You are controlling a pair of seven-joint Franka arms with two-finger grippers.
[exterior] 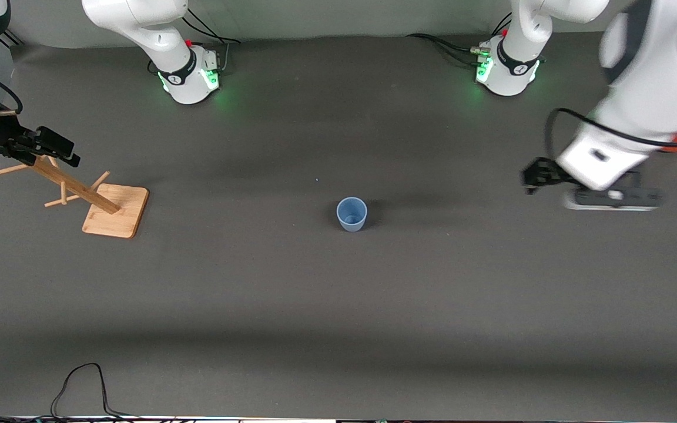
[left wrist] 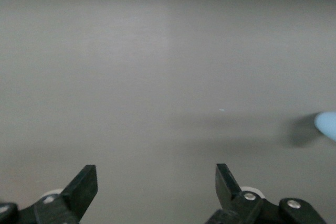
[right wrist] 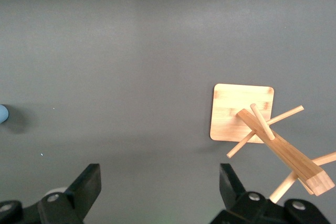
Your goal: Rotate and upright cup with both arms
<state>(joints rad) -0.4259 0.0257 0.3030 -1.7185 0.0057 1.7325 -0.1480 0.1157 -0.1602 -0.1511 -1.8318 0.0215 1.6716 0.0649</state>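
The cup stands mouth-up on the dark table, my landmark. My left gripper hangs toward the left arm's end from the cup, fingers spread wide, pinching nothing. My right gripper hovers over the wooden rack, well apart from the cup, fingers spread too. The risk, I judge: closing in from the side, one finger clips the light cup and topples or skids it.

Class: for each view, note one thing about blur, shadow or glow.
Front view: the left arm's claw is smeared by motion; green lights glow at both arm bases. Left wrist view: the cup shows soft-edged at the frame's edge, beside its shadow. Right wrist view: the wooden rack is sharp.
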